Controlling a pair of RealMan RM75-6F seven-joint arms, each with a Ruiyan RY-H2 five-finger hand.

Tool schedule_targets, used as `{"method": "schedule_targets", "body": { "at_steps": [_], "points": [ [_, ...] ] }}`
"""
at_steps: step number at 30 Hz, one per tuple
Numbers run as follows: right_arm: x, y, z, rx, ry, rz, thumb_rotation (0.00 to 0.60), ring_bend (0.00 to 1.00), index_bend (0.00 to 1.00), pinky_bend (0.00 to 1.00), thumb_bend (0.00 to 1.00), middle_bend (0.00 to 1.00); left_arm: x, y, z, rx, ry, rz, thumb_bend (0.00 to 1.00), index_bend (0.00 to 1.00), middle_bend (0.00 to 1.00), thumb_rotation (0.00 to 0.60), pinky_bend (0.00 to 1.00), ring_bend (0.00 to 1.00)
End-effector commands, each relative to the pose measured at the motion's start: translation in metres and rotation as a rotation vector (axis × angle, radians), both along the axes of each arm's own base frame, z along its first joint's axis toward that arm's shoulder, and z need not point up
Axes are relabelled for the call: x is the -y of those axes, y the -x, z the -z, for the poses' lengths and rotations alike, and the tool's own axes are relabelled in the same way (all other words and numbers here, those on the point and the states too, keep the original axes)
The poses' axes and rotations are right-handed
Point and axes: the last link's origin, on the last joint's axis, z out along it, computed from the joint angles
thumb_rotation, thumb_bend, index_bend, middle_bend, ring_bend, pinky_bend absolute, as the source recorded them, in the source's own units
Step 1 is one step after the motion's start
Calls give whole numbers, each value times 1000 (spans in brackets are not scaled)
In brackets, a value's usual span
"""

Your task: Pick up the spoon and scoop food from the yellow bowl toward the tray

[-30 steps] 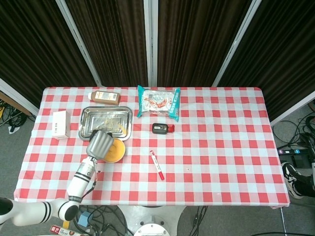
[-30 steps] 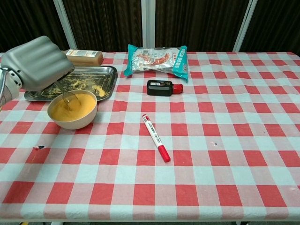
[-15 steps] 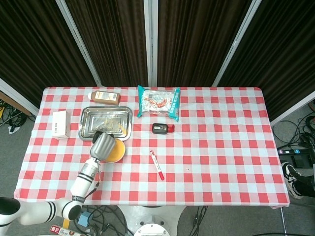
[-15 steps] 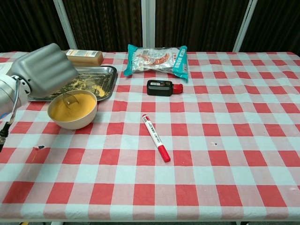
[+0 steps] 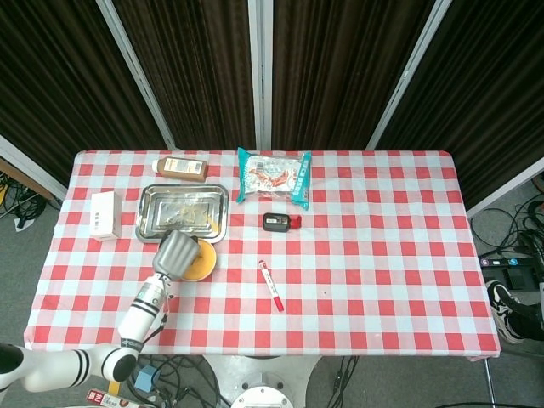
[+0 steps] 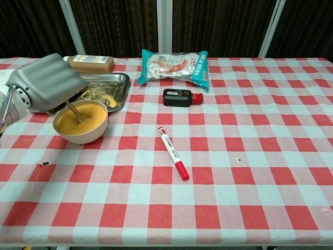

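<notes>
The left hand [image 6: 46, 82] hangs over the left rim of the yellow bowl [image 6: 80, 122], its grey back turned to both cameras. Its fingers are hidden under it in both views, yet the spoon [image 6: 75, 113] slants down from beneath the hand, so they are closed on its handle. The spoon's lower end sits in the orange food inside the bowl. The bowl stands on the table [image 6: 234, 187] at the near edge of the metal tray [image 6: 118, 83], which lies just beyond it and carries yellow smears. The right hand shows in neither view.

To the right of the bowl, a red-capped marker [image 6: 173, 153] lies on the checked cloth. Farther back are a small dark bottle [image 6: 181, 97] and a teal snack packet [image 6: 174, 64]. A brown bottle [image 6: 92, 63] lies beyond the tray, and a white box [image 5: 104, 214] sits at its left.
</notes>
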Motion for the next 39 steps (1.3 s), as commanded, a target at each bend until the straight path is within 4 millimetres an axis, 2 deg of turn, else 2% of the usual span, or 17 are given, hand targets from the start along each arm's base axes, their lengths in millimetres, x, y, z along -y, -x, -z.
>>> {"method": "schedule_targets", "body": {
  "at_steps": [1,11,23,31,39],
  "points": [
    [0,0,0,0,0,-1,600,17,100,140,123,288,-2,2,-7,60,17,-45,415,734,959,600,952,932],
    [1,-2,1,-2,0,-6,600,17,100,140,123,288,-7,4,-26,112,-1,-78,415,734,959,600,952,932],
    [0,-2,1,1,-1,-8,600,17,100,140,123,288,-5,-5,-39,129,-2,-56,415,734,959,600,952,932],
    [-1,-1,1,3,2,-11,600,17,100,140,122,288,4,-3,-21,-146,-125,96,415,734,959,600,952,932],
    [-4,-2,0,4,6,-15,600,17,100,140,123,288,15,-10,-8,-272,-155,196,416,734,959,600,954,935]
  ]
}}
